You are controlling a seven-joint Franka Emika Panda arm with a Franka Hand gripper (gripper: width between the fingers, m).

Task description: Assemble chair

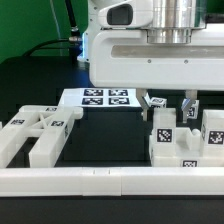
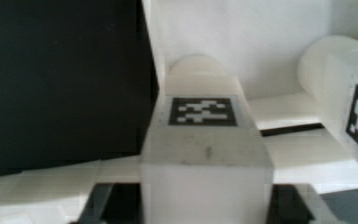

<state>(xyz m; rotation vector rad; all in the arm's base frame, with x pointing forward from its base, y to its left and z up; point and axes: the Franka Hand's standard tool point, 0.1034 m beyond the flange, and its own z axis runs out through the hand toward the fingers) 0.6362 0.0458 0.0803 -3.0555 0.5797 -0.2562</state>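
far left: a single glossy white plastic chair frame, two long bars joined by a cross-brace, with small black-and-white square tags, lying on the black surface [image 1: 110, 140]. My guess is it's parked there so the arm has room on the other side.
front edge: a long white border rail [image 1: 110, 182] runs the full width. It looks like a fence so parts can't slide off.
middle: the thin flat white marker board [image 1: 98, 98], just tags on it, right behind the left-hand frame's far end.
right of middle: the tool [image 1: 173, 110] points straight down into the right-hand pile.
tool state: in the wrist view the dark pads [image 2: 119, 205] sit tight against both long flanks of a glossy white plastic leg bar [image 2: 204, 130] with a square tag on top, so I read it as clamped on that bar. Gripping across the narrow width gives the pads flat faces and leaves the tag uncovered.
where the bar is: in among the chunky white plastic blocky parts [image 1: 207, 135] on the exterior view's right, close beside its neighbours. I can't tell if it's off the surface.
my take: early days, since the frame and the right-hand pile are still separate.
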